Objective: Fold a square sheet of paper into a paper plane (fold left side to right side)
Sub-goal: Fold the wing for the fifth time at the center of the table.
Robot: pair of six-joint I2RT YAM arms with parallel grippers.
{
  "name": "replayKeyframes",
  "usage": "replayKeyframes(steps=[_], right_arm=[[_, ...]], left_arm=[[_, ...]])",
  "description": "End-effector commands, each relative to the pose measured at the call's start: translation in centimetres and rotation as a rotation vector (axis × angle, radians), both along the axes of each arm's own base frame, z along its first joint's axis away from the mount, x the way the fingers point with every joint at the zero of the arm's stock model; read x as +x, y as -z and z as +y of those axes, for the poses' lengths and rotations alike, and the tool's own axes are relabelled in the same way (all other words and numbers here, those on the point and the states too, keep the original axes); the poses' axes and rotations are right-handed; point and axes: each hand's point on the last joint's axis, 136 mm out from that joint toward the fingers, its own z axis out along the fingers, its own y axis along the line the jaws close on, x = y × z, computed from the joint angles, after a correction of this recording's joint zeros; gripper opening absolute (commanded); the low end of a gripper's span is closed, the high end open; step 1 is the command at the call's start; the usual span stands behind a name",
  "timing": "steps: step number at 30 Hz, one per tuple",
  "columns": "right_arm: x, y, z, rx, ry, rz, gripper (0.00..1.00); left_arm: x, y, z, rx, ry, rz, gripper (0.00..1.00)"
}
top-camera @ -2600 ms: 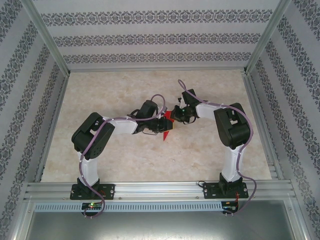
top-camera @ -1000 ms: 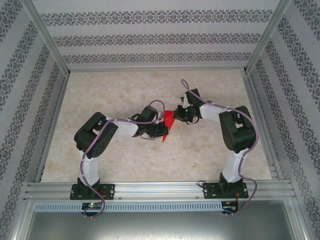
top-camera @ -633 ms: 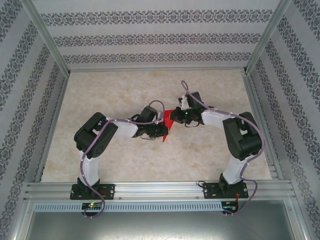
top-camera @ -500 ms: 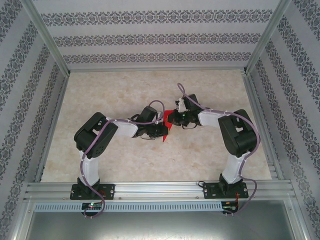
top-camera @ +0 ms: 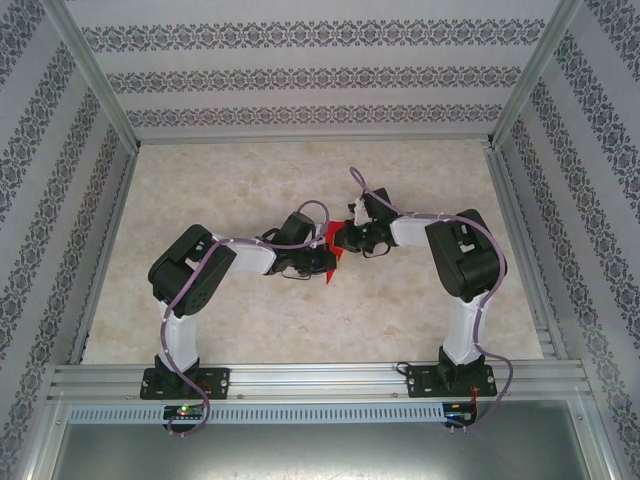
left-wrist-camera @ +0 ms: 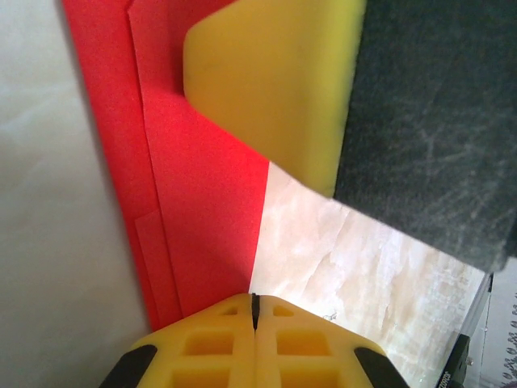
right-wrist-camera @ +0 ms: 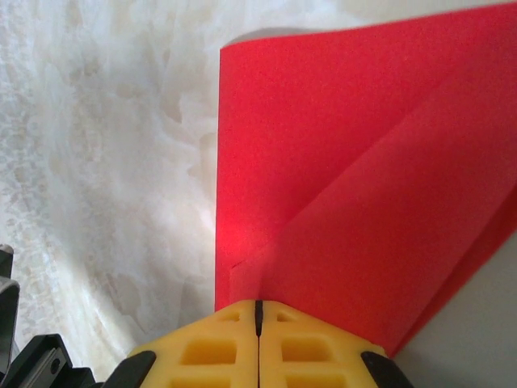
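Red paper (right-wrist-camera: 339, 162) lies partly folded at the middle of the table (top-camera: 250, 180) with your closed left gripper (left-wrist-camera: 254, 301) and closed right gripper (right-wrist-camera: 258, 307) both on it, so pin with one and slide the other slowly along the crease, keeping edges aligned.

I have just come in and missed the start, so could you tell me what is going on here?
Two robot arms are working on a square sheet of paper, bright red, in the middle of the table. The left gripper and the right gripper meet over it, both shut, each at an edge of the paper. The sheet already carries folds, one diagonal flap lying across it. Whether they pinch it or press it down, I cannot tell.
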Motion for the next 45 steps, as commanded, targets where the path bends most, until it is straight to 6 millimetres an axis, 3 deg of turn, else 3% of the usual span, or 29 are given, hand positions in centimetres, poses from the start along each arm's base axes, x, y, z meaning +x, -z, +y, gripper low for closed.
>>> replayKeyframes(steps=[1, 28, 34, 38, 40, 42, 45], right_arm=[[2.3, 1.3, -2.1, -0.075, 0.037, -0.037, 0.05], [10.2, 1.3, -8.4, -0.135, 0.163, -0.067, 0.06], [11.4, -1.2, -9.6, -0.125, 0.194, -0.127, 0.06], [10.9, -4.8, -10.1, -0.131, 0.201, -0.195, 0.07], [9.6, -5.8, -10.0, -0.119, 0.201, -0.205, 0.07], [8.0, -6.5, -9.1, -0.083, 0.186, -0.203, 0.07], [5.1, -5.9, -7.2, -0.043, 0.151, -0.159, 0.07]], left_arm=[[-2.1, 2.7, 1.2, 0.069, 0.005, 0.087, 0.03], [-2.3, 2.7, 1.2, 0.060, 0.003, 0.084, 0.02], [-2.1, 2.4, 1.0, 0.051, 0.003, 0.076, 0.02], [-2.0, 2.1, 0.8, 0.045, 0.003, 0.069, 0.02], [-2.0, 2.0, 0.7, 0.044, 0.003, 0.066, 0.03], [-2.0, 2.0, 0.6, 0.045, 0.004, 0.065, 0.03], [-1.9, 1.9, 0.6, 0.044, 0.005, 0.062, 0.03]])
